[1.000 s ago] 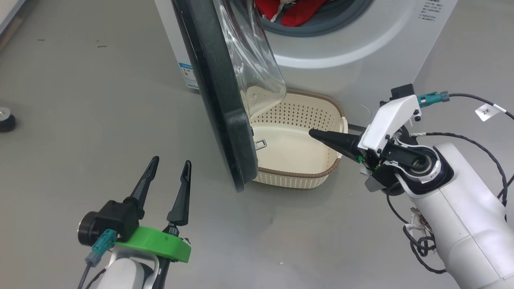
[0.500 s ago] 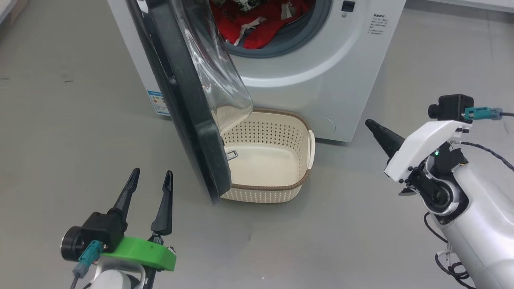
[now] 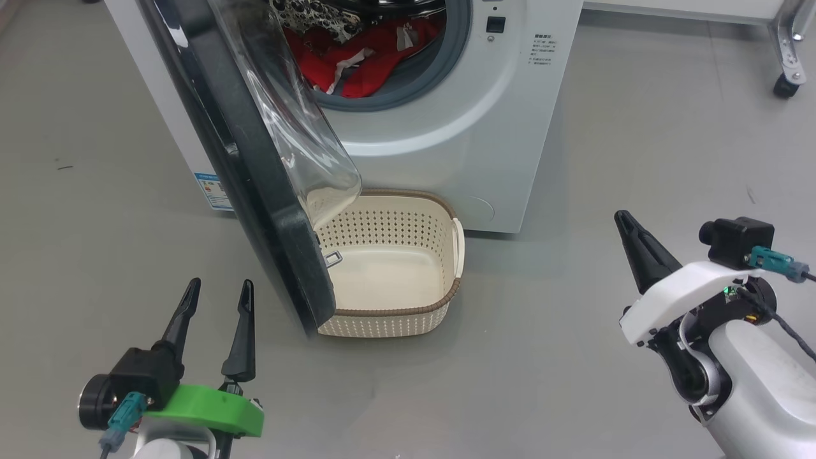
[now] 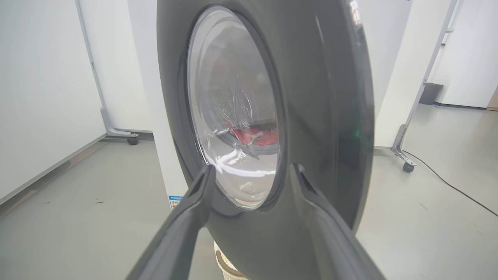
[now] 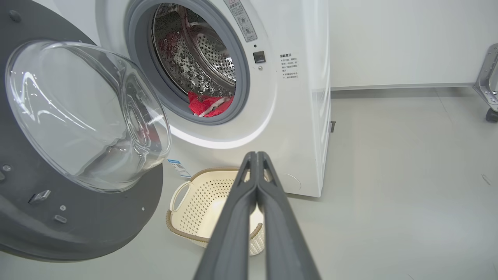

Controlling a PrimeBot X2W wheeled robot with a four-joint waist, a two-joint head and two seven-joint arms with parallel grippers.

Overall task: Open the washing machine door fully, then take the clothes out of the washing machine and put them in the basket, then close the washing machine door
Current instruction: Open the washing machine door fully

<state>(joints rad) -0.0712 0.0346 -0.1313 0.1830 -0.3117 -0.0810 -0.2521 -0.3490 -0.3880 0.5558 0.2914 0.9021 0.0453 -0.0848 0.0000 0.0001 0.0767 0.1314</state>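
- washer (image 3: 433, 166): white, grey gasket (image 5: 242, 81)
- door (image 3: 245, 178): black rim, clear glass
- clothes (image 3: 370, 64): red, white trim
- basket (image 3: 382, 325): cream, perforated, brown rim

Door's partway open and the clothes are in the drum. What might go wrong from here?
1. The washing machine door stands only partly open, its glass bowl jutting out near the basket; a reach for the clothes may knock it.
2. Clothes pulled out could catch on that bowl and miss the basket.
3. The right claw is shut; it must open before gripping fabric.
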